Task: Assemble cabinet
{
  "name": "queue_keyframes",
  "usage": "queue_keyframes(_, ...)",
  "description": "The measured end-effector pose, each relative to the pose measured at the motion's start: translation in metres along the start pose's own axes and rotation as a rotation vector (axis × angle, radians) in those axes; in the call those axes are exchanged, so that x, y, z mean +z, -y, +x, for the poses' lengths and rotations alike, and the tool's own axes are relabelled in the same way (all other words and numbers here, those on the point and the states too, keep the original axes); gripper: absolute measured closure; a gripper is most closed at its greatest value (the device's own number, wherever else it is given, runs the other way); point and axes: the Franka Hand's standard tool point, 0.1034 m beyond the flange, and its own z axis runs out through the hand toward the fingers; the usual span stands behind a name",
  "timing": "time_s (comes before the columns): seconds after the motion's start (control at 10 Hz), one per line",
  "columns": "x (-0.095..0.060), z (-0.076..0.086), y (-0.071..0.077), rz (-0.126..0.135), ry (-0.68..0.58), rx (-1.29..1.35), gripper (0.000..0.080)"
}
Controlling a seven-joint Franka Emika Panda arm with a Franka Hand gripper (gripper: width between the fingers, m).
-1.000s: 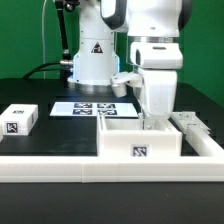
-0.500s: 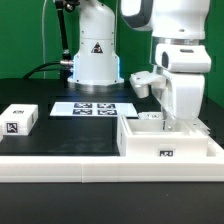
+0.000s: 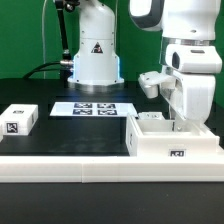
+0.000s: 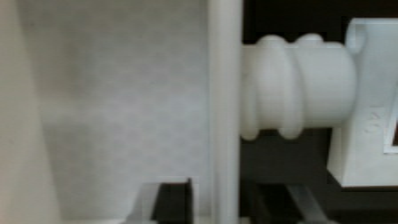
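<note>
Most of the open dark surface (image 3: pixel 75 132) lies toward the exterior view's left, between a small tagged white block (image 3: pixel 18 120) and the cabinet (image 3: pixel 175 150). Along the near edge runs a long white rail (image 3: pixel 70 170), and the cabinet's front face stands just behind it; whether the two touch cannot be told. The cabinet's far end reaches almost to the exterior view's right border, so little room shows on that side. The marker board (image 3: pixel 92 108) lies flat farther back, apart from the cabinet's left corner, with the arm's white base (image 3: pixel 95 60) behind it. The pincer (image 3: pixel 184 120) hangs straight down over the cabinet's rear right part, its tip dipping below the rim. In the wrist view two black fingers (image 4: pixel 173 203) straddle a thin upright white wall of the cabinet, one on each side. One sits close against the wall and a dark sliver shows beside the other, so whether they clamp it cannot be told. A ribbed white stub (image 4: pixel 294 90) stands just beside that wall. The cabinet sits level, hollow side up, one tagged face toward the exterior camera, its long axis across the view, parallel to the rail.
</note>
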Motion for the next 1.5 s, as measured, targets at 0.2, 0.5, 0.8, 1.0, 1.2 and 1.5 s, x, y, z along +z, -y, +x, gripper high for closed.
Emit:
queue_keyframes(0.2, 0.0, 0.0, 0.0, 0.0, 0.0, 0.0, 0.0511)
queue_keyframes(0.5, 0.0, -0.001, 0.0, 0.0, 0.0, 0.001, 0.0177)
queue_keyframes(0.8, 0.0, -0.001, 0.0, 0.001, 0.0, 0.002, 0.0011)
queue_keyframes(1.0, -0.009, -0.001, 0.0, -0.014, 0.0, 0.0, 0.0001)
queue_keyframes(1.2, -0.027, -0.001, 0.016, -0.039, -0.004, 0.004, 0.0002)
queue_keyframes(1.5, -0.052, 0.014, 0.049, -0.059, -0.009, 0.028, 0.0002)
